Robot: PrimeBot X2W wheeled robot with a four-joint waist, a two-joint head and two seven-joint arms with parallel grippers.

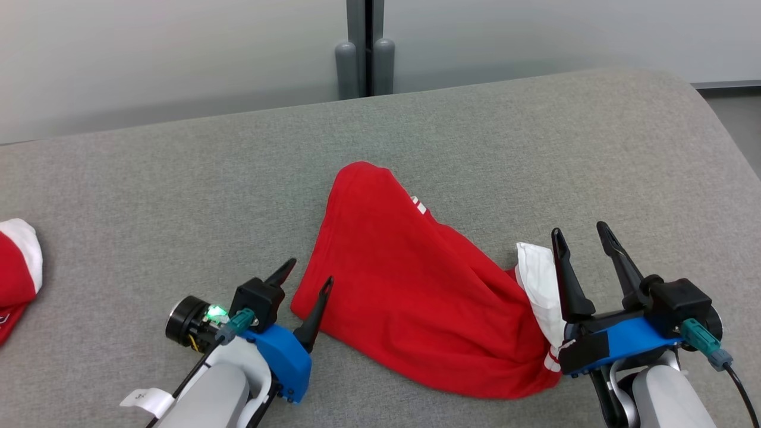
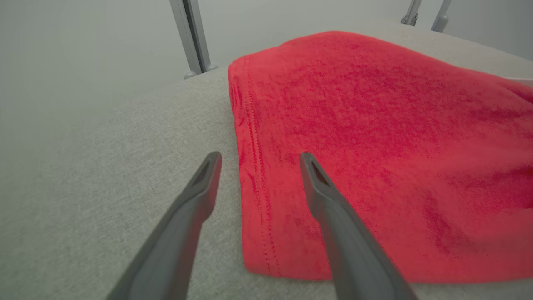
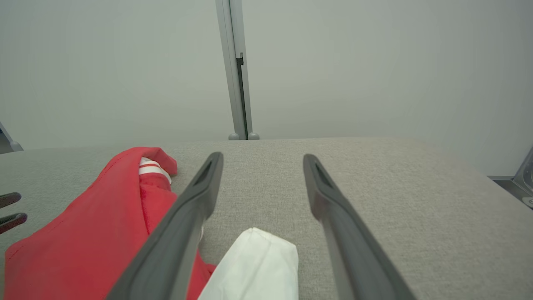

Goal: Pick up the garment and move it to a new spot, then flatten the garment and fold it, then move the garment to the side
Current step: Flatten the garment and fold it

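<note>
The garment point(image 1: 410, 279) is red with white trim and lies crumpled on the grey padded table point(image 1: 178, 196), stretching from the middle toward the lower right. My left gripper point(image 1: 307, 271) is open at the garment's lower-left corner, its right finger at the red edge. In the left wrist view the hemmed edge of the garment point(image 2: 374, 146) runs between the fingers of the left gripper point(image 2: 260, 156). My right gripper point(image 1: 579, 230) is open beside the white part of the garment point(image 1: 538, 279). The right wrist view shows the right gripper point(image 3: 262, 157) above a white fold of the garment point(image 3: 258, 266), nothing held.
Another red and white garment point(image 1: 18, 267) lies at the table's left edge. A grey post point(image 1: 364, 47) stands behind the table against a pale wall. The table's rounded right edge point(image 1: 731, 137) drops to the floor.
</note>
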